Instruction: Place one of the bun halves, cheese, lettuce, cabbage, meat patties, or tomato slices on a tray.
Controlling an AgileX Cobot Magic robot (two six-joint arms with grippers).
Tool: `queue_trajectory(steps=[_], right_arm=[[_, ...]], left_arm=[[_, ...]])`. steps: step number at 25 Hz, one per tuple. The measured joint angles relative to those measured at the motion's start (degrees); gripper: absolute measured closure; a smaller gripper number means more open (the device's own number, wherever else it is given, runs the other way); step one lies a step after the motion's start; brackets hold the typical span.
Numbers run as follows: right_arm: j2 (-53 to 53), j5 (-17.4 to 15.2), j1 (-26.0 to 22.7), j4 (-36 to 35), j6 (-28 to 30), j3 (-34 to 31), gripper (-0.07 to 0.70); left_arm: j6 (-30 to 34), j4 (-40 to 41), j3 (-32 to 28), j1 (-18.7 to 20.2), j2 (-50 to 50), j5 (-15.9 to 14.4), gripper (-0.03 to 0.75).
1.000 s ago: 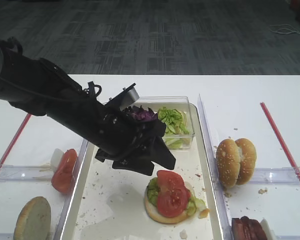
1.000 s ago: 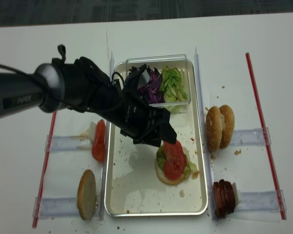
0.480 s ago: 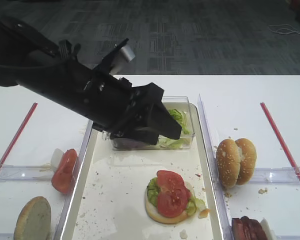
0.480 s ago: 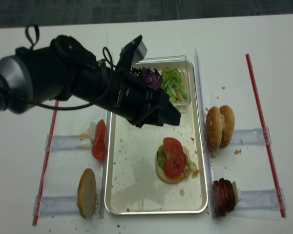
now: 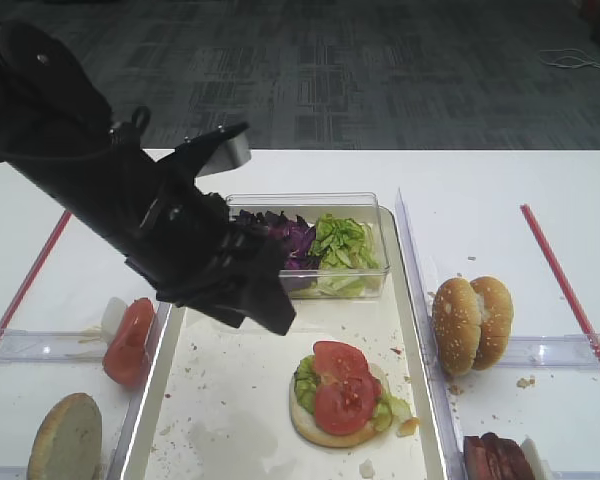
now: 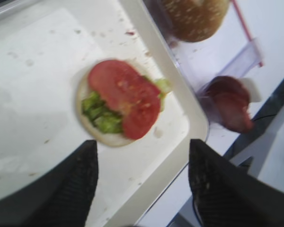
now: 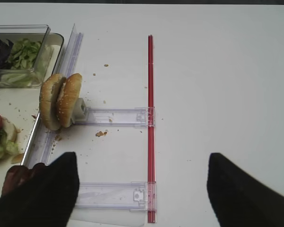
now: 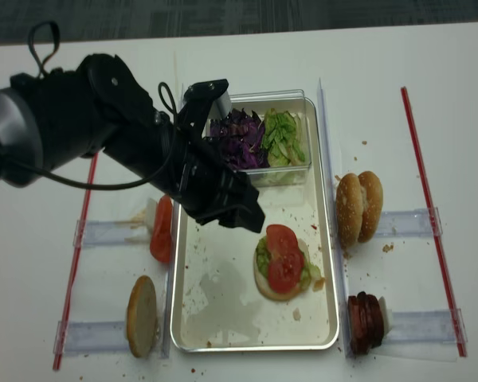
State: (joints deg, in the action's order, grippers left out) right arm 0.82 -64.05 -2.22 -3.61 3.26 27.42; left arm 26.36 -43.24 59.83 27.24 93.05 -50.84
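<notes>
A bun half topped with lettuce and two tomato slices (image 5: 340,392) (image 8: 284,263) (image 6: 120,99) lies on the white tray (image 5: 230,410) (image 8: 215,310). My left gripper (image 5: 270,315) (image 8: 245,216) (image 6: 142,144) hangs open and empty over the tray, just left of that stack. More tomato slices (image 5: 130,340) stand on the left rack, with a lone bun half (image 5: 65,440) in front of them. Two bun halves (image 5: 472,322) (image 7: 60,100) and meat patties (image 5: 495,458) (image 6: 229,101) stand right of the tray. My right gripper (image 7: 141,161) is open above bare table. Cheese is out of view.
A clear plastic box at the tray's far end holds purple cabbage (image 5: 285,240) (image 8: 237,139) and green lettuce (image 5: 342,245) (image 8: 283,135). Red strips (image 5: 565,290) (image 8: 76,255) run along both sides of the table. Clear racks (image 7: 113,116) lie beside the tray.
My left arm rose from beside the stacked bun, swept back over the clear box, then swung left and forward. The box is now mostly uncovered. The gripper stayed open and empty.
</notes>
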Motion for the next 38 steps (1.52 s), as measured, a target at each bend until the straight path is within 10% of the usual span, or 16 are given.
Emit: queue_trajectory(steps=[15, 26, 38], right_arm=[[0.0, 0.0, 0.0, 0.0, 0.0, 0.0, 0.041], [0.0, 0.0, 0.0, 0.0, 0.1, 0.0, 0.041], [0.0, 0.0, 0.0, 0.0, 0.1, 0.0, 0.041]], left_arm=[[-24.3, 42.9, 0.0, 0.0, 0.0, -3.0, 0.294], [-28.4, 47.2, 0.0, -0.7, 0.0, -3.9, 0.294], [-29.0, 47.4, 0.0, -19.2, 0.0, -4.5, 0.294]])
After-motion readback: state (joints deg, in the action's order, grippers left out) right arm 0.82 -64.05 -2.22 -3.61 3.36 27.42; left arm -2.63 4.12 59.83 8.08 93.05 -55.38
